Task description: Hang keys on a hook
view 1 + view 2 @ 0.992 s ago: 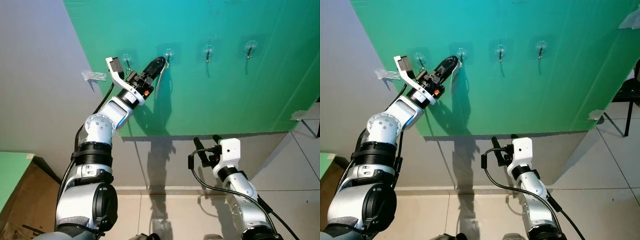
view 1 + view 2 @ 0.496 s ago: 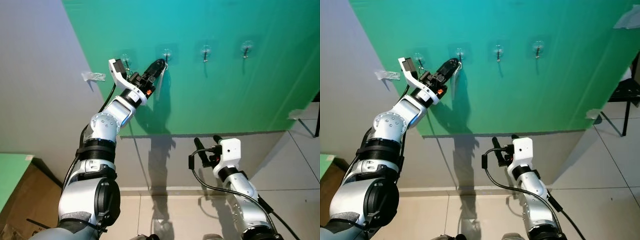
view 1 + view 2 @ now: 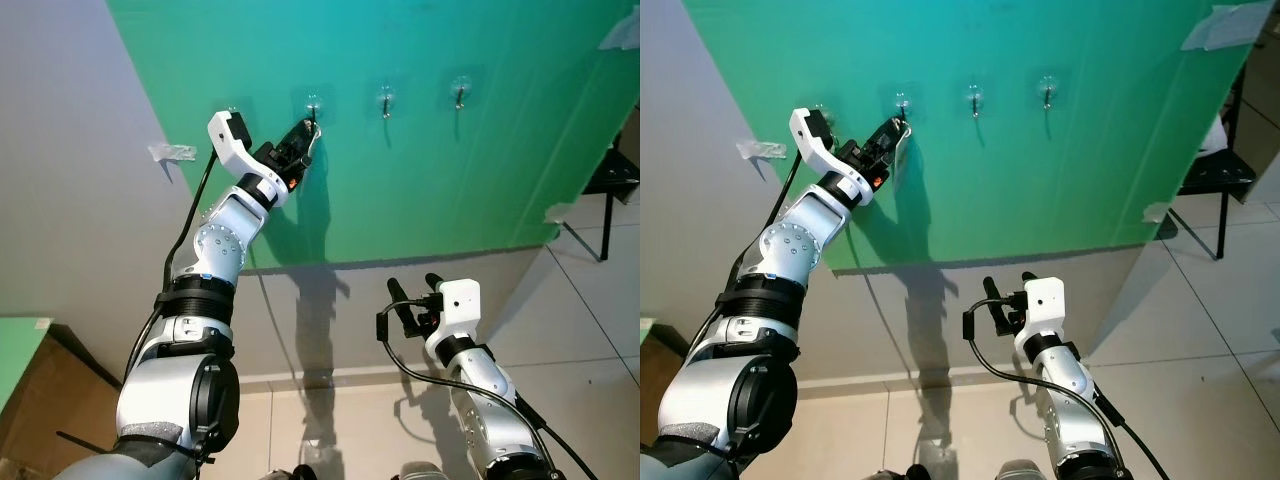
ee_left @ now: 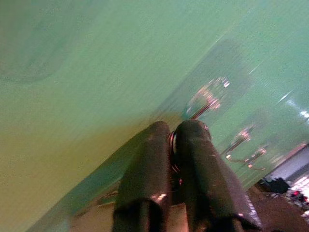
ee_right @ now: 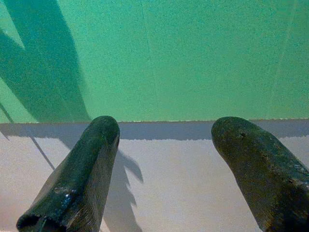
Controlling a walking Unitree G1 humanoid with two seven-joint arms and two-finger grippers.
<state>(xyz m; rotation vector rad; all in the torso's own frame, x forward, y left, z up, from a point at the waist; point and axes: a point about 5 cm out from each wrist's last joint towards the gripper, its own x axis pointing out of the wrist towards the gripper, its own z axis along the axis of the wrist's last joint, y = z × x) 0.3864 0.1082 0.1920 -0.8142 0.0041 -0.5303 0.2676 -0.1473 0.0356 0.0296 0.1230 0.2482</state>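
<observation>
My left gripper [image 3: 304, 134] is raised against the green board [image 3: 450, 180], its fingertips just below the second clear hook [image 3: 313, 100] from the left. It is shut on the keys [image 3: 902, 136], a thin silvery bit that pokes out at the tips right by that hook. In the left wrist view a metal ring [image 4: 172, 143] sits pinched between the two fingers, with the hook [image 4: 211, 95] close ahead. Two more hooks [image 3: 386, 100] [image 3: 460, 92] lie to the right. My right gripper [image 3: 412, 284] hangs low and open, holding nothing.
A strip of tape [image 3: 170, 152] sticks to the grey wall left of the board. A dark chair [image 3: 1215, 160] stands at the right on the tiled floor [image 3: 1200, 330]. A green surface [image 3: 15, 350] and brown cardboard [image 3: 50, 400] lie at the lower left.
The whole view has shifted, so the camera moved. My left arm has stretched out further, its fingertips staying at the second hook. The right arm has not moved.
</observation>
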